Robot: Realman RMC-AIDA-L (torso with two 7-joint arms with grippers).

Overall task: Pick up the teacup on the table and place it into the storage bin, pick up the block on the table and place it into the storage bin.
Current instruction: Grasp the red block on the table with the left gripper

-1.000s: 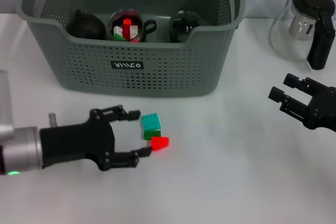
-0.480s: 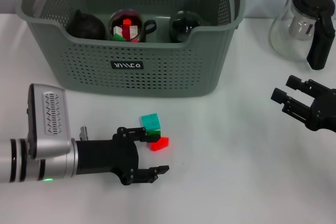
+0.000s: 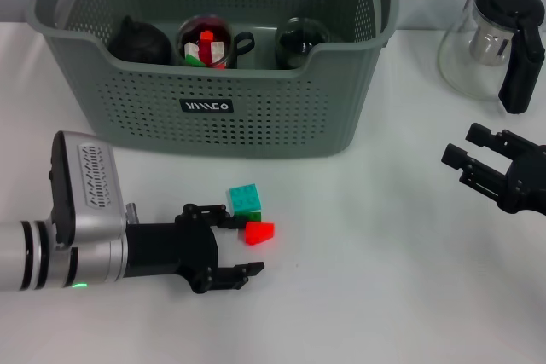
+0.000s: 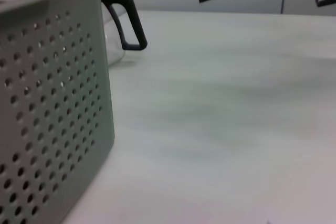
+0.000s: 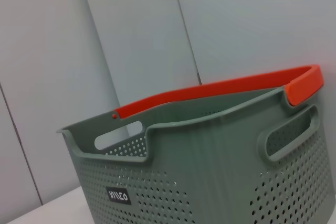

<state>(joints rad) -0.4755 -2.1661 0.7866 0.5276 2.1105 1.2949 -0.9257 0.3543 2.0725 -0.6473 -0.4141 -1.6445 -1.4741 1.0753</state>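
The block, a small cluster of a teal piece [image 3: 244,197], a green piece and a red wedge [image 3: 260,233], lies on the white table in front of the storage bin [image 3: 213,121]. My left gripper [image 3: 237,243] is open at table height. Its far finger touches or nearly touches the green piece, and the red wedge lies just past the fingertips. Two dark teacups and a round black object stand inside the bin; the teacup in the middle holds coloured blocks. My right gripper [image 3: 465,149] hovers open at the right, apart from everything. The bin's wall [image 4: 52,108] fills one side of the left wrist view.
A glass teapot [image 3: 499,40] with a black lid and handle stands at the back right, behind my right gripper. Its handle [image 4: 126,19] shows in the left wrist view. The right wrist view shows the bin [image 5: 210,171] with its orange handle clip [image 5: 302,83].
My left wrist has turned and the gripper has dropped lower and nearer the front, its fingers still spread beside the block. The block and the right gripper have stayed put.
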